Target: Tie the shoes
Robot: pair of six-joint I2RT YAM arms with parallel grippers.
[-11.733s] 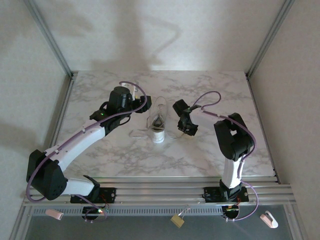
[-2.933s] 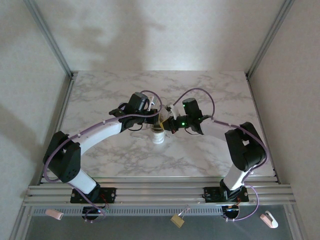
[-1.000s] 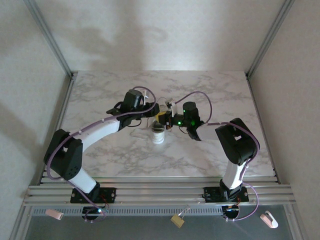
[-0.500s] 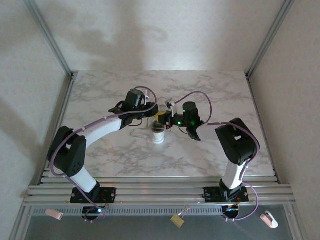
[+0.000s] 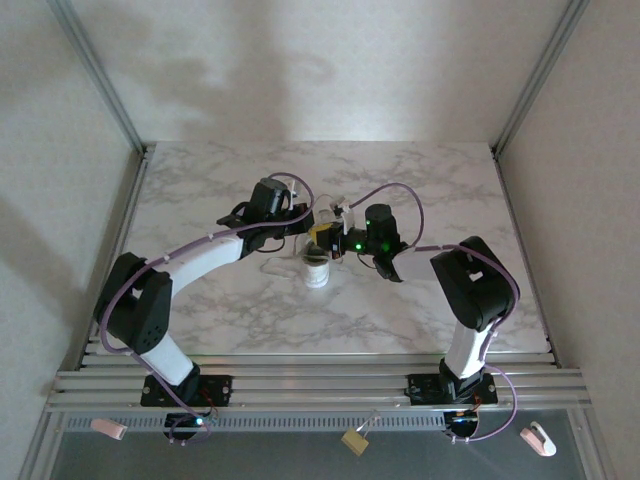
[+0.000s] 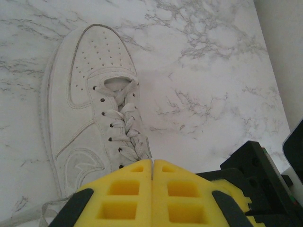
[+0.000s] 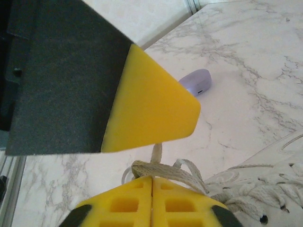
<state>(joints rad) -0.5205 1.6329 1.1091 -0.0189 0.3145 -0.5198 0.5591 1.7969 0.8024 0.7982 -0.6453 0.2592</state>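
The white shoe (image 6: 80,123) lies on the marble table, toe pointing away in the left wrist view; its heel end (image 5: 316,272) shows in the top view. Both grippers meet just above its laced part. My left gripper (image 6: 152,161) has its yellow pads pressed together over the tongue end, and a lace strand (image 7: 156,152) runs up to its finger (image 7: 151,109). My right gripper (image 7: 152,178) is shut on a folded bit of lace (image 7: 170,172) at its tip. From above, the left gripper (image 5: 312,230) and right gripper (image 5: 333,243) almost touch.
A small purple object (image 7: 195,81) rests on the table beyond the shoe. A loose lace (image 5: 275,266) trails left of the heel. The right arm's black body (image 6: 258,175) sits close beside the left pads. A padlock (image 5: 355,440) hangs below the front rail.
The left gripper's jaws have closed over the last second. Both arms stay almost in place above the shoe.
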